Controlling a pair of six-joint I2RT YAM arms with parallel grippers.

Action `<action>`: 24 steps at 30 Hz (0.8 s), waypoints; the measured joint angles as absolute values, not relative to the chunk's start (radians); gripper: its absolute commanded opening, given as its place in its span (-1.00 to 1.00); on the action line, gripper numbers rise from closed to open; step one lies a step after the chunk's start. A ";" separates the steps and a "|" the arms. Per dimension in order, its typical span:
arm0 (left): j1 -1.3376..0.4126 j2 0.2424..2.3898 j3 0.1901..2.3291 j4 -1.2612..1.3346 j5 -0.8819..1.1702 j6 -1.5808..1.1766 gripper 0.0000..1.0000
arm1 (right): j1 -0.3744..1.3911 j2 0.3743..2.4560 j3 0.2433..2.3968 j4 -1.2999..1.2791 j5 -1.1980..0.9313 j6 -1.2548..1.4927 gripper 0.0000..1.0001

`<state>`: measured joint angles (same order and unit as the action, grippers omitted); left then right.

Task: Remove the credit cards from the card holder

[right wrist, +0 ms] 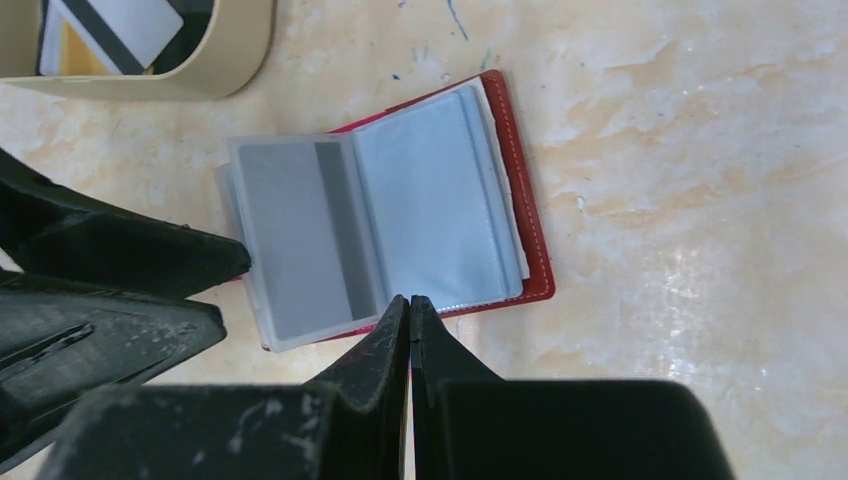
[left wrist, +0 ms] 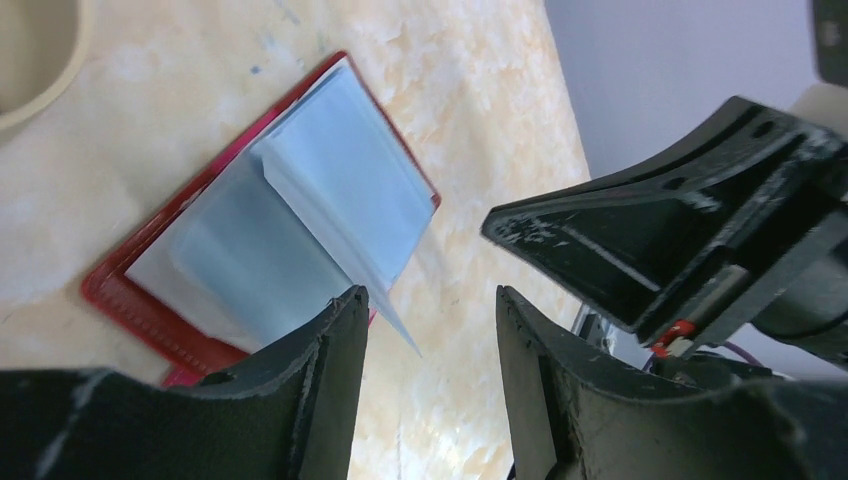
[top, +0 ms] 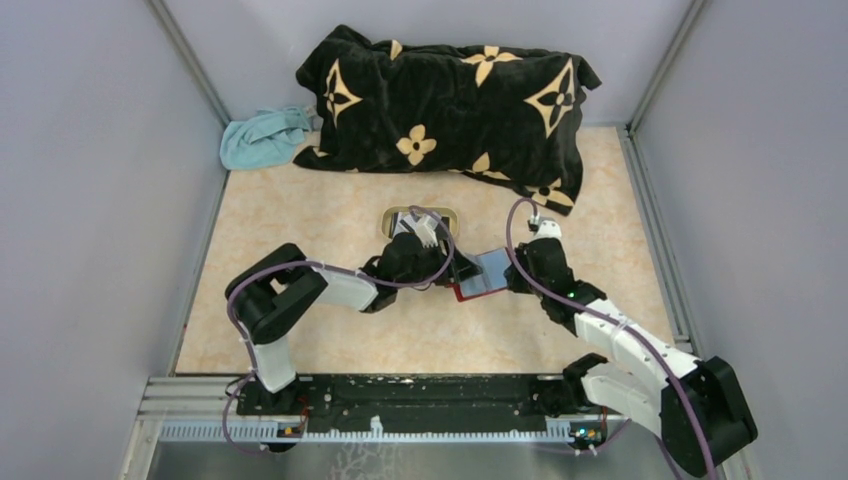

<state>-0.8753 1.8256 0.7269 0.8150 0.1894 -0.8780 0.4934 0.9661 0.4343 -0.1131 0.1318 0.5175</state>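
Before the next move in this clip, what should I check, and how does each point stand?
1. Card holder lies open: ok.
2. Right gripper shut, tips at the holder's fold: ok.
3. Left gripper open: ok.
4. A card shows inside the holder: ok.
5. Left gripper's fingers placed around that card: cannot tell.
6. Beige tray stands beside the holder: ok.

Left gripper [left wrist: 430,300] jaws apart; right gripper [right wrist: 410,305] closed
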 measured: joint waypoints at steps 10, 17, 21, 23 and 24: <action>-0.888 1.909 0.891 0.758 0.210 -0.863 0.13 | 0.369 1.113 0.496 -0.142 0.066 0.505 -1.00; -0.889 2.003 1.003 0.701 0.229 -0.860 0.12 | 0.295 1.195 0.532 -0.144 0.054 0.499 -0.94; -0.891 2.025 1.028 0.686 0.233 -0.857 0.12 | 0.273 1.201 0.539 -0.128 0.056 0.500 -0.85; -0.891 2.025 1.028 0.679 0.233 -0.851 0.12 | 0.271 1.215 0.540 -0.107 0.051 0.500 -0.84; -0.891 2.024 1.026 0.679 0.233 -0.847 0.13 | 0.272 1.233 0.542 -0.098 0.045 0.499 -0.84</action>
<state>-0.8906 2.0243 1.0256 0.6788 0.2329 -0.8467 0.2718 1.2331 0.5415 -0.0978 0.0452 0.4988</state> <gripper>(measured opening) 0.561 0.075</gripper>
